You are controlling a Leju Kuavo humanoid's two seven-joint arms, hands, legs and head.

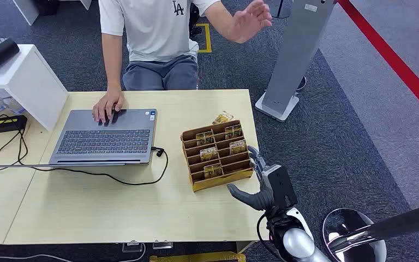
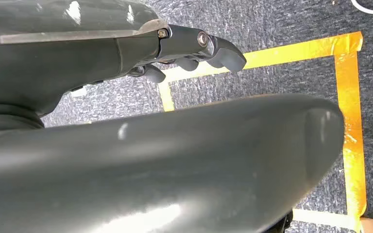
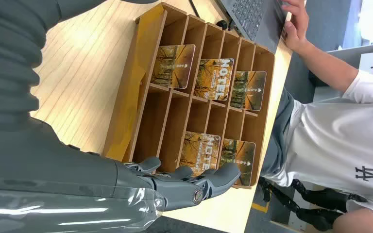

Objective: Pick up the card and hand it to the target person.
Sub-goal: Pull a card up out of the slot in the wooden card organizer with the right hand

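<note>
A wooden card rack [image 1: 221, 180] stands on the table's right part, with several orange hotel cards [image 1: 208, 154] upright in its slots. One more card [image 1: 223, 117] lies flat behind it. My right hand [image 1: 256, 183] hovers just right of the rack, holding nothing. In the right wrist view that hand [image 3: 184, 182] stretches its fingers along the rack [image 3: 126, 97] edge, close to a card [image 3: 200, 150]. My left hand [image 2: 194, 53] hangs over the floor and grips nothing. The person [image 1: 153, 33] sits across the table with one hand raised [image 1: 251, 19].
An open laptop [image 1: 106, 136] lies left of the rack, the person's other hand [image 1: 108, 105] on it, a black cable [image 1: 114, 177] trailing. A white shelf [image 1: 27, 76] stands far left. A grey post [image 1: 294, 54] and a pole with a round metal base are to the right.
</note>
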